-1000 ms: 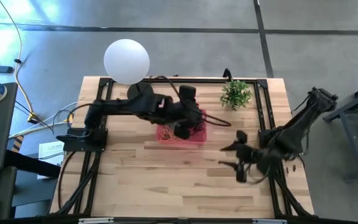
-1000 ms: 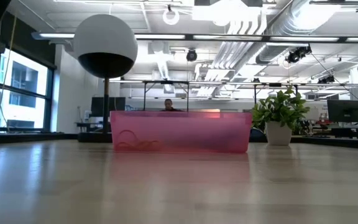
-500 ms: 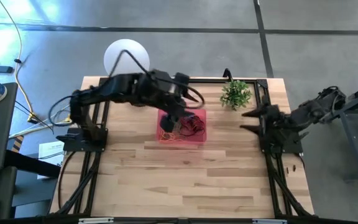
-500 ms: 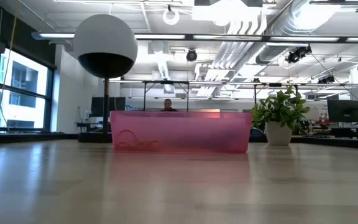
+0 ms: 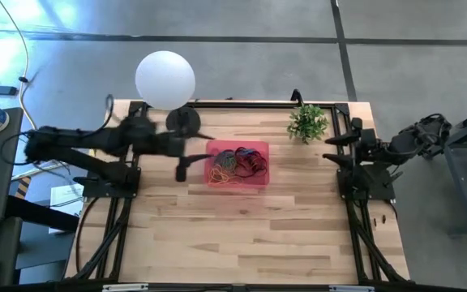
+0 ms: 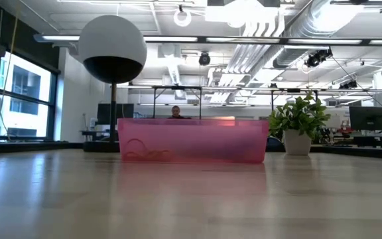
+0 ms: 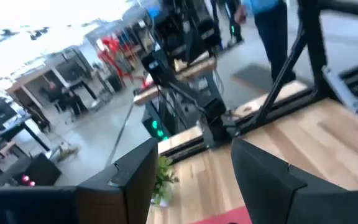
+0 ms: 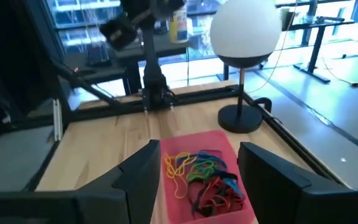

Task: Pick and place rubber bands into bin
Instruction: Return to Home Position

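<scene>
The bin [image 5: 237, 186] is a shallow pink-red tray standing flat on the table at its middle far part. It also shows in the low view as a bin [image 6: 197, 141]. A tangle of rubber bands [image 5: 237, 165] in red, green, yellow and black lies inside the bin [image 8: 197, 142], the rubber bands [image 8: 201, 174] heaped on its floor. My left gripper [image 5: 185, 154] hangs open just left of the bin, holding nothing. My right gripper [image 5: 335, 148] is open at the table's right edge, pointing toward the bin. In the wrist views both left gripper [image 7: 194, 146] and right gripper [image 8: 199, 149] show a wide gap.
A white globe lamp [image 5: 165, 79] stands on a black base [image 5: 183, 122] at the far left. A small potted plant [image 5: 307, 123] sits far right of the bin. Black frame rails [image 5: 349, 174] run along both sides. A person [image 6: 175, 113] shows in the room behind.
My left arm has drawn back from above the bin toward the table's left edge, leaving the rubber bands uncovered. My right arm has swung from the near right part of the table toward the far and right edges, over its own base.
</scene>
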Robot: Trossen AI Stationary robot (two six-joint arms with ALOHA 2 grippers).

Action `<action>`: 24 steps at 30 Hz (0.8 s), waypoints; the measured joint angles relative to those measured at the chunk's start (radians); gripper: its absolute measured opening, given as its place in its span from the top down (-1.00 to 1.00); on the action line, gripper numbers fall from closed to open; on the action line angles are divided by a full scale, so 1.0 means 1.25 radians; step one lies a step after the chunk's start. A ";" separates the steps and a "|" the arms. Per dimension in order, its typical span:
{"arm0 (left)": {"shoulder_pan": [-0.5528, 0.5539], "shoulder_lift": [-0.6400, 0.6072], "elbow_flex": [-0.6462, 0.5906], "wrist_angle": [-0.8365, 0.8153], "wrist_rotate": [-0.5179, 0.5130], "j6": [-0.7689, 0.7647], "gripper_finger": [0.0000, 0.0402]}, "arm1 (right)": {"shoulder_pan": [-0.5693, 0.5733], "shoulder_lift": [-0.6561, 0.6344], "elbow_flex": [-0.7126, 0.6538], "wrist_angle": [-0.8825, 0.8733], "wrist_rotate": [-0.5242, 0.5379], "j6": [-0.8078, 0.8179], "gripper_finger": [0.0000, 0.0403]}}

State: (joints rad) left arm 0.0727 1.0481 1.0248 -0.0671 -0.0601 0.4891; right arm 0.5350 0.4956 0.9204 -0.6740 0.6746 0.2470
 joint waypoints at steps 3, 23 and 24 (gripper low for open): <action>-0.001 -0.119 -0.173 0.118 0.000 -0.041 0.03 | 0.000 -0.066 -0.067 0.052 0.003 0.006 -0.01; -0.001 -0.663 -0.709 0.310 -0.021 -0.162 0.04 | -0.022 -0.393 -0.525 0.426 -0.109 -0.051 -0.01; -0.001 -0.678 -0.721 0.311 -0.021 -0.167 0.03 | -0.023 -0.393 -0.525 0.428 -0.124 -0.050 -0.01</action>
State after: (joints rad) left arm 0.0719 0.2005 0.1236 0.3216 -0.0867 0.2806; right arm 0.5060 0.0040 0.2645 -0.1385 0.5195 0.1841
